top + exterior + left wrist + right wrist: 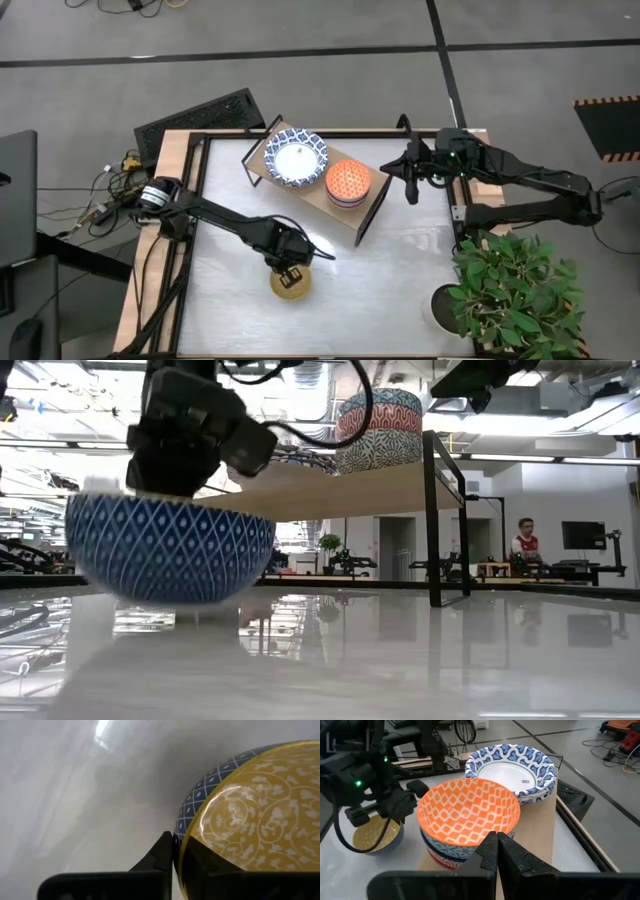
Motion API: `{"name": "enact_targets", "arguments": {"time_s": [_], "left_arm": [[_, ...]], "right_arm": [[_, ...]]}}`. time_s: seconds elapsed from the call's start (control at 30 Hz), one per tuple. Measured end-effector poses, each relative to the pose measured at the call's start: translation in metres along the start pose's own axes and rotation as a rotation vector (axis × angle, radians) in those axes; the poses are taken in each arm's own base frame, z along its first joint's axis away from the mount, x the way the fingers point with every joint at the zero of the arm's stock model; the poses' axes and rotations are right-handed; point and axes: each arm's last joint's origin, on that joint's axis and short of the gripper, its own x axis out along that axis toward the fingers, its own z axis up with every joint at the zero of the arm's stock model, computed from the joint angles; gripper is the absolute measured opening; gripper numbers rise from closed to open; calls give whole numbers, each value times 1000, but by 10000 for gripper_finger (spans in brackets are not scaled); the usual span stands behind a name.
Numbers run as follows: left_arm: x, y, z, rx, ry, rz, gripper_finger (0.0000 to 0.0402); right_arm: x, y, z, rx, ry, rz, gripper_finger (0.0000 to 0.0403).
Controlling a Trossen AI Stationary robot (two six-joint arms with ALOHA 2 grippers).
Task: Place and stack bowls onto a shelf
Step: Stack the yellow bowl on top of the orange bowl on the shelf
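Note:
A small bowl (291, 284), blue diamond-patterned outside (170, 545) and yellow inside (250, 815), sits near the table's near edge. My left gripper (288, 262) is on it from above, its dark body showing in the low view (190, 440). The shelf (375, 205) stands toward the far edge and carries a wide white bowl with a blue rim (296, 158) and a stack topped by an orange-patterned bowl (348, 182) (467, 815). My right gripper (410, 188) (497, 842) hovers shut beside the shelf's right end, touching nothing. My left gripper holds the blue and yellow bowl by its rim (186, 837), one finger outside (162, 852) against the blue wall and one inside (210, 865) on the yellow. The fingers come down from above. Whether the bowl's base rests on the table or hangs just clear, I cannot tell.
A potted plant (510, 290) stands at the table's right near corner. A black perforated panel lies beyond the far left corner. A black frame edges the table. The shelf's right end (547, 820) carries the bowl stack. A person (522, 545) sits far off in the room.

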Motion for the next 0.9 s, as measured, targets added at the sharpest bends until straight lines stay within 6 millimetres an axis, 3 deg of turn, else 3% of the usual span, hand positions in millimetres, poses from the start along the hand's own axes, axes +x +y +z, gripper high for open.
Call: {"name": "enact_targets", "arguments": {"time_s": [0.1,0.3,0.47,0.7,0.8,0.9], "left_arm": [[-20,-1,6,-10,-8,-4,3],[-78,5,11,-21,-36,-25,2],[-154,21,16,-104,-133,-132,1],[-252,58,36,-339,-497,-233,1],[-276,74,44,-425,-610,-265,0],[-287,90,54,-488,-668,-285,0]], "right_arm": [[0,0,0,0,3,0,27],[0,0,0,0,3,0,27],[0,0,0,0,4,-1,27],[0,-1,0,0,4,-47,27],[0,-2,0,0,4,-53,27],[0,-3,0,3,3,-58,27]]}}
